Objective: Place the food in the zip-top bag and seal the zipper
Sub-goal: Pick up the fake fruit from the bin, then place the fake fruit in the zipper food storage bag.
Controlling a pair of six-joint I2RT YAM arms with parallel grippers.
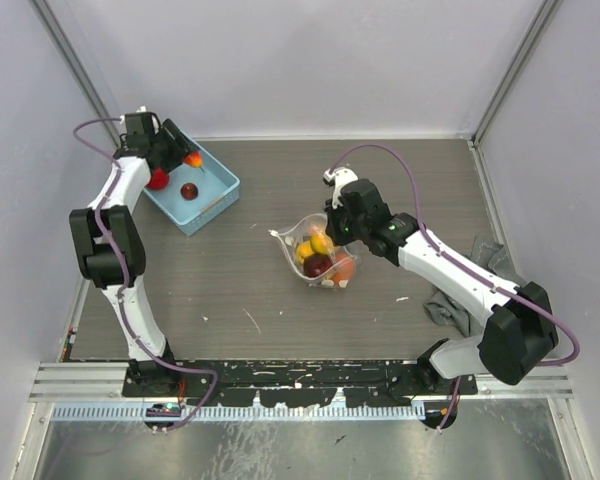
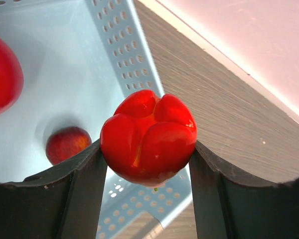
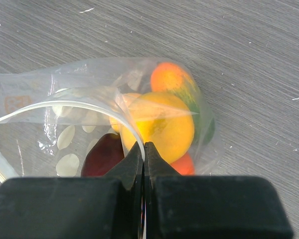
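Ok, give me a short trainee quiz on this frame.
1. True or false: the right gripper is shut on the zip-top bag's mouth edge.
2. The left gripper holds: A) a red lobed toy fruit; B) a yellow toy fruit; C) nothing.
3. How many toy fruits lie loose in the light-blue basket?
Key: 1 true; 2 A; 3 two.

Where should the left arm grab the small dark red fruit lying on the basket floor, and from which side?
Across its round middle, from straight above. The small dark red fruit lies free on the floor of the basket, away from the walls, so there is room on either side; the walls would likely block a sideways reach.
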